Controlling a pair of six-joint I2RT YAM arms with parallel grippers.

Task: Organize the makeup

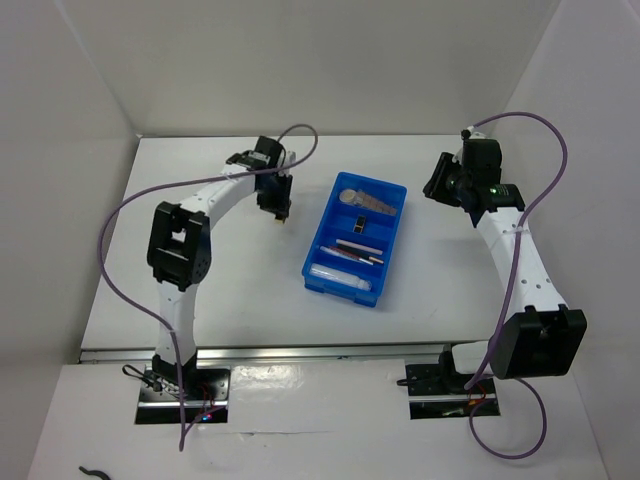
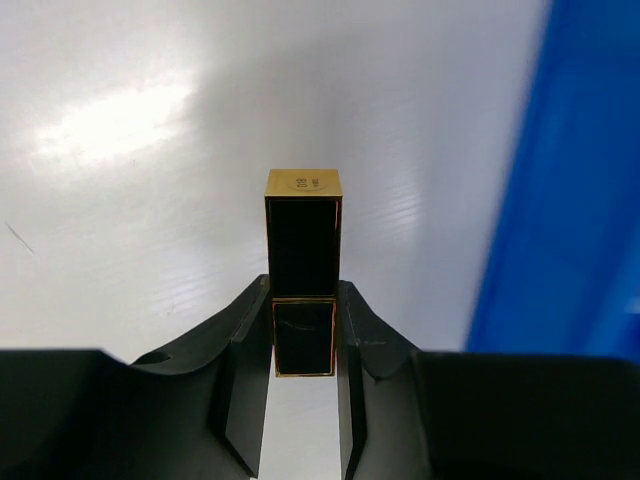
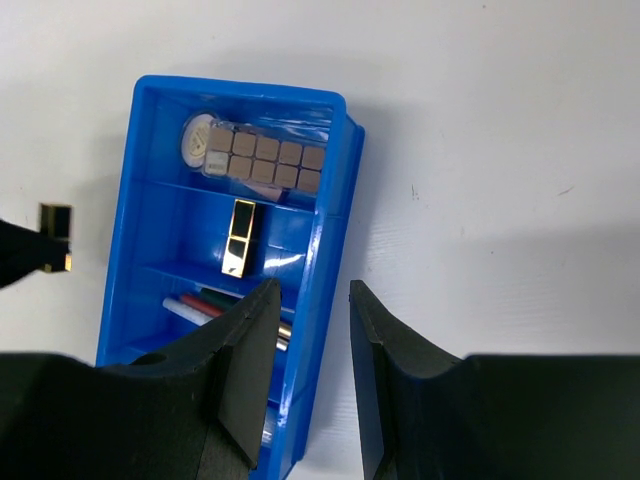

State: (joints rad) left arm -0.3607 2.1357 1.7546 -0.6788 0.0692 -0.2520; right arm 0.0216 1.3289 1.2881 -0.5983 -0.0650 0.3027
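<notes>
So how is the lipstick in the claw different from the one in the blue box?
The held lipstick is pinched in the left claw; the boxed lipstick lies loose. The held lipstick is outside the blue box; the boxed lipstick sits inside a compartment. Both are black with gold trim.

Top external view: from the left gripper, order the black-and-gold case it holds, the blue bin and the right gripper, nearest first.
1. The black-and-gold case: clamped between the fingers of the left gripper.
2. The blue bin: on the table just to its right.
3. The right gripper: beyond the bin, on the far right side.
</notes>
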